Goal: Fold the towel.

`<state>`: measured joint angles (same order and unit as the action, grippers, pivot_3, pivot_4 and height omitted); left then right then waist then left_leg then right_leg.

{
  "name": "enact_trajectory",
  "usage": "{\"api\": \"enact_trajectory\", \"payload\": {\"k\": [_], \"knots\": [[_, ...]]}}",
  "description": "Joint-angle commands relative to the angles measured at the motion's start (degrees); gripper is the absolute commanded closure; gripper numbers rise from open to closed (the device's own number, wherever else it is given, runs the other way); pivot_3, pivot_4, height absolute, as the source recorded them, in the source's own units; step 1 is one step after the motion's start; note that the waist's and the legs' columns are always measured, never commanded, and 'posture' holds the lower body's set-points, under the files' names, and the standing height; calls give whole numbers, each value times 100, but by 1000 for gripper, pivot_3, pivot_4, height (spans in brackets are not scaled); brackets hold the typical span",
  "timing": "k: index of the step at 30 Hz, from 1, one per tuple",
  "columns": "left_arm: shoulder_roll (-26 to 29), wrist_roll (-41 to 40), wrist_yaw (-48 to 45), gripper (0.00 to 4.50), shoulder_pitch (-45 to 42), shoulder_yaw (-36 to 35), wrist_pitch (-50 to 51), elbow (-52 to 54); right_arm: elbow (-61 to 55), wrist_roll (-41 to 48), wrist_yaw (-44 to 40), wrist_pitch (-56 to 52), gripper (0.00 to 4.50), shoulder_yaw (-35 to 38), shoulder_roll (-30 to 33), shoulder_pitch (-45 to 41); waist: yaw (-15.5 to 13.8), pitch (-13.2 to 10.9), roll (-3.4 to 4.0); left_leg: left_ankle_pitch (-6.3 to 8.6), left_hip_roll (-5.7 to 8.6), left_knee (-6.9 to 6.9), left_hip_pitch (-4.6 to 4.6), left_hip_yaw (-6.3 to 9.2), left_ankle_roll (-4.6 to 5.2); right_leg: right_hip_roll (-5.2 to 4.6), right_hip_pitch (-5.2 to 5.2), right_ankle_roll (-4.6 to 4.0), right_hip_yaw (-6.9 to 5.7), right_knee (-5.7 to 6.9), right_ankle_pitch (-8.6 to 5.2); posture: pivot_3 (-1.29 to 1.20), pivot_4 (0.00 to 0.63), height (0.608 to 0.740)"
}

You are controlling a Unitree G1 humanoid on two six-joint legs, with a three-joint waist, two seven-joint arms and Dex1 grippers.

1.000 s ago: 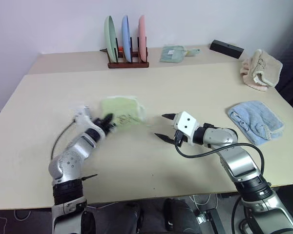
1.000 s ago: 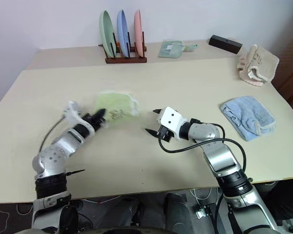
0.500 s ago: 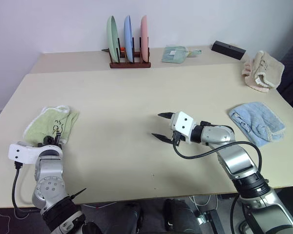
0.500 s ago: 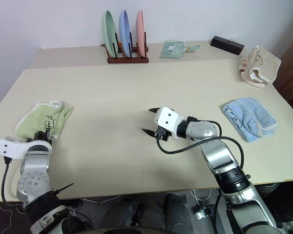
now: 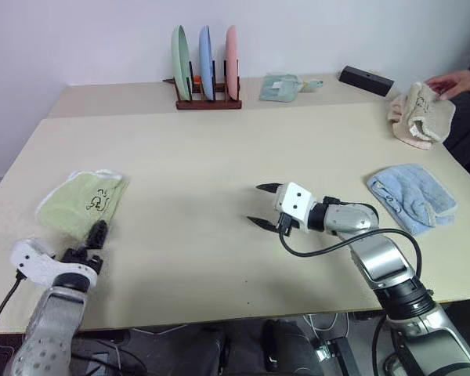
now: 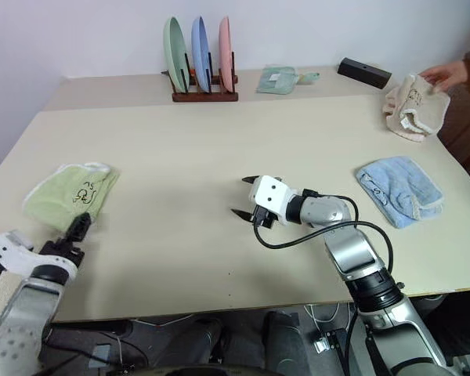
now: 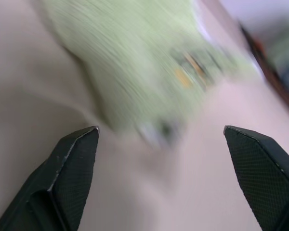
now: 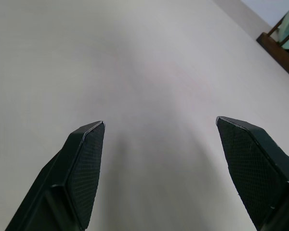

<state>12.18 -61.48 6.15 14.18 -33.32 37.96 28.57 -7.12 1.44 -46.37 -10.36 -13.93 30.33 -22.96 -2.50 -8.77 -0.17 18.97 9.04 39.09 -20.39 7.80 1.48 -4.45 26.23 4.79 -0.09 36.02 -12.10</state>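
Observation:
The towel (image 5: 82, 204) is a light green terry cloth with dark embroidered marks, lying folded near the table's left edge. It is blurred in the left wrist view, just beyond the fingers, where the towel (image 7: 135, 67) fills the far part. My left gripper (image 5: 90, 243) sits just short of the towel's near edge, open and holding nothing. My right gripper (image 5: 256, 204) hovers open over bare tabletop near the middle, well apart from the towel; its fingers (image 8: 86, 159) stand wide with nothing between them.
A light blue cloth (image 5: 411, 196) lies at the right. A beige cloth (image 5: 419, 113) sits at the back right with a person's hand (image 5: 450, 82) on it. At the back stand a plate rack (image 5: 207, 70), a small green tool with a handle and a black box (image 5: 365, 79).
My left gripper carried the towel from the middle to the left side, let go, opened and drew back toward the near edge. A person's hand came in at the back right.

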Motion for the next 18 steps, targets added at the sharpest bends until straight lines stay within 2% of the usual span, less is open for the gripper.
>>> {"api": "enact_trajectory", "payload": {"k": [1, 5, 8, 13, 18], "knots": [[665, 782, -745, 197, -2, 914, -28, 705, -56, 113, 15, 68, 739, 249, 41, -37, -24, 0, 0, 0, 0, 1, 1, 0, 0, 0, -3, -1, 0, 0, 0, 0, 150, 740], [1491, 2495, -1007, 197, -733, 2178, -442, 543, 193, 124, 80, 115, 739, 395, 9, -100, -5, 0, 0, 0, 0, 1, 5, 0, 0, 0, -7, -1, -1, 1, 0, 0, 150, 740], [1894, 3526, -1411, 197, -1349, 2962, -910, 77, 391, 200, 236, 63, 739, 600, -48, -82, 28, 2, 3, 0, 0, -8, 2, -1, 0, 0, 3, -1, 0, 0, 0, 0, 150, 740], [1967, 4483, -1889, 197, -1985, 3546, -1693, -802, 525, 627, 371, -178, 739, 1090, -130, 32, 28, 0, 5, 0, -1, -16, 0, -3, 0, 2, 12, -1, 1, -2, 0, 0, 150, 740], [1842, 4800, -2362, 197, -2213, 3593, -2294, -1428, 290, 1206, 627, -526, 739, 1719, -310, 576, 8, 0, 5, 0, 0, -13, -2, 0, 0, -1, 7, 0, -1, -2, 0, 0, 150, 740]]}}
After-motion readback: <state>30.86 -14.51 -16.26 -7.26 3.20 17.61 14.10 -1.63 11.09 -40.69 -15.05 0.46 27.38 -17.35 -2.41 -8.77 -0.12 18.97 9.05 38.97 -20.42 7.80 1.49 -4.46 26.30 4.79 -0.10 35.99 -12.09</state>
